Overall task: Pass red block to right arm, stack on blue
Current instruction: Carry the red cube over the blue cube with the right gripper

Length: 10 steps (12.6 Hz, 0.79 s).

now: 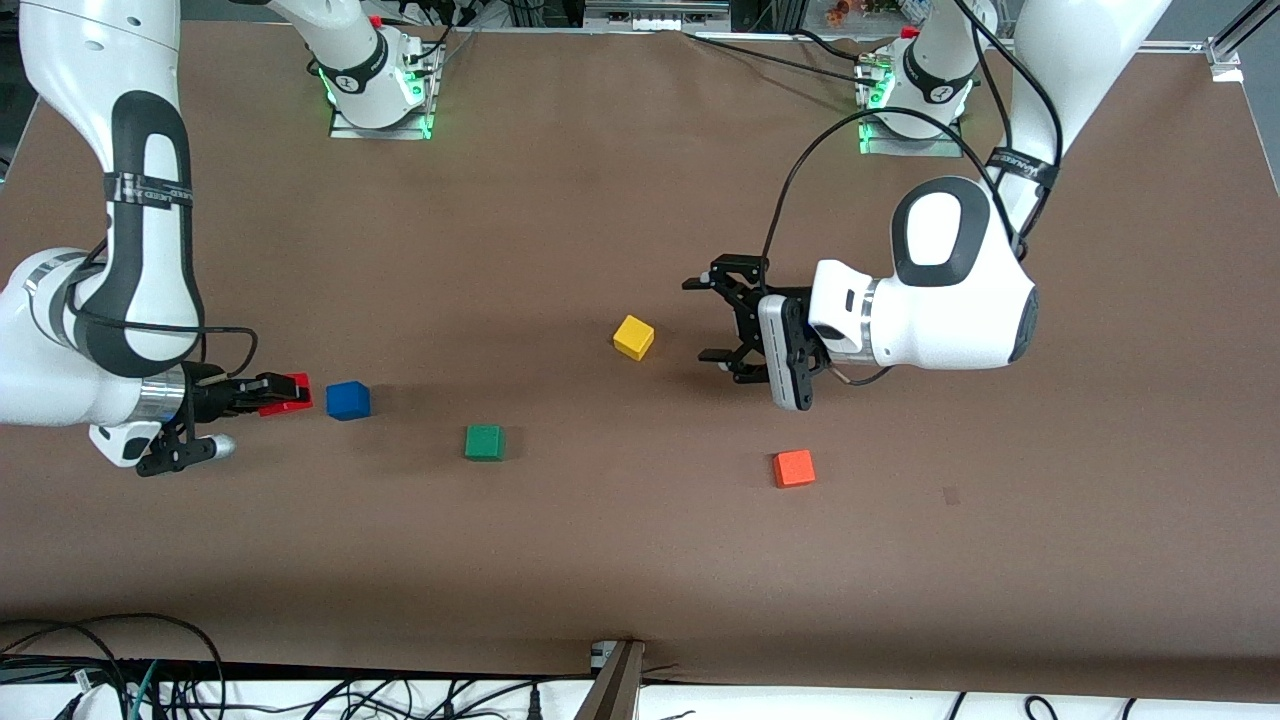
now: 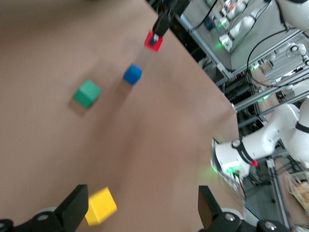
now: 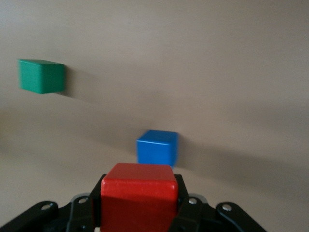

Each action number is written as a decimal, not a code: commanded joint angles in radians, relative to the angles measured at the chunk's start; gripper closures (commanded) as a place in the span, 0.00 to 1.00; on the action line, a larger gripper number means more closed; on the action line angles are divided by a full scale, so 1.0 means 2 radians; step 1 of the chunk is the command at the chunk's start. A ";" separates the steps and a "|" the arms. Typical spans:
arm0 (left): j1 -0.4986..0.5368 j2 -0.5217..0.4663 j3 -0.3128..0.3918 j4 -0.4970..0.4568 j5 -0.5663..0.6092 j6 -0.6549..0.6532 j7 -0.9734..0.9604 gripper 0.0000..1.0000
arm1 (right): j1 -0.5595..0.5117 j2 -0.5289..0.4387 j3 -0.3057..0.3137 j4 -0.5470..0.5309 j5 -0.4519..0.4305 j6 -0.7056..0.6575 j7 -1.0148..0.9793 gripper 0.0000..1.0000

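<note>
My right gripper [image 1: 285,394] is shut on the red block [image 1: 290,392] and holds it up in the air beside the blue block [image 1: 348,400], toward the right arm's end of the table. In the right wrist view the red block [image 3: 138,199] fills the space between my fingers, with the blue block [image 3: 157,147] just ahead on the table. My left gripper [image 1: 708,320] is open and empty, in the air beside the yellow block [image 1: 633,337]. The left wrist view shows the red block [image 2: 153,41] in the right gripper and the blue block [image 2: 132,74].
A green block [image 1: 484,442] lies nearer the front camera than the blue one. An orange-red block [image 1: 793,468] lies toward the left arm's end. The yellow block [image 2: 100,207] shows by one left finger. The table [image 1: 640,560] is brown.
</note>
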 commanded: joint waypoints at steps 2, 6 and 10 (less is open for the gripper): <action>0.028 -0.025 0.003 -0.002 0.092 -0.095 -0.102 0.00 | 0.036 -0.031 -0.005 -0.060 -0.050 0.081 -0.006 0.77; 0.048 -0.065 0.003 0.005 0.201 -0.190 -0.237 0.00 | 0.057 -0.056 -0.005 -0.107 -0.050 0.141 -0.006 0.77; 0.048 -0.118 0.003 0.030 0.334 -0.293 -0.386 0.00 | 0.092 -0.094 -0.003 -0.202 -0.063 0.280 -0.006 0.76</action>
